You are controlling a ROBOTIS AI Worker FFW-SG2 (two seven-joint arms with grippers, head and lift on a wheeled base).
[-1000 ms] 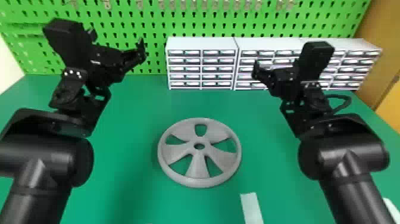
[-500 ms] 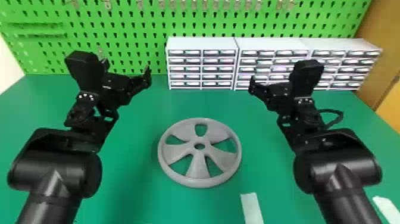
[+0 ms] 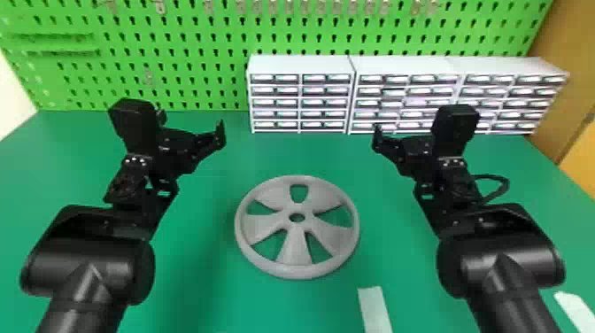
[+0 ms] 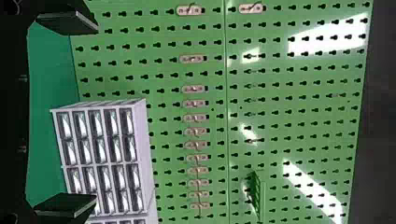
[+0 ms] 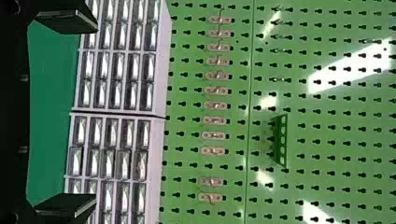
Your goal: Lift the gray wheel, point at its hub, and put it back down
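Note:
In the head view my left gripper [image 3: 192,128] is raised to the left of and beyond the gray wheel [image 3: 295,252], and my right gripper [image 3: 381,133] is raised to its right and beyond. The wheel lies flat on the green table, its round hub [image 3: 296,216] facing up, and neither gripper touches it. In the left wrist view the left gripper [image 4: 70,114] stands open, its two fingers wide apart with nothing held. The right gripper [image 5: 70,114] in the right wrist view is likewise open and holds nothing.
White drawer cabinets [image 3: 301,66] line the table's back edge before a green pegboard [image 3: 177,66]. A pale strip [image 3: 374,310] lies on the green table [image 3: 199,274] near the front, with another strip [image 3: 577,310] at the right.
Both arms have come lower and inward in the head view, the left one moving right and the right one slightly left. The wheel has stayed in place.

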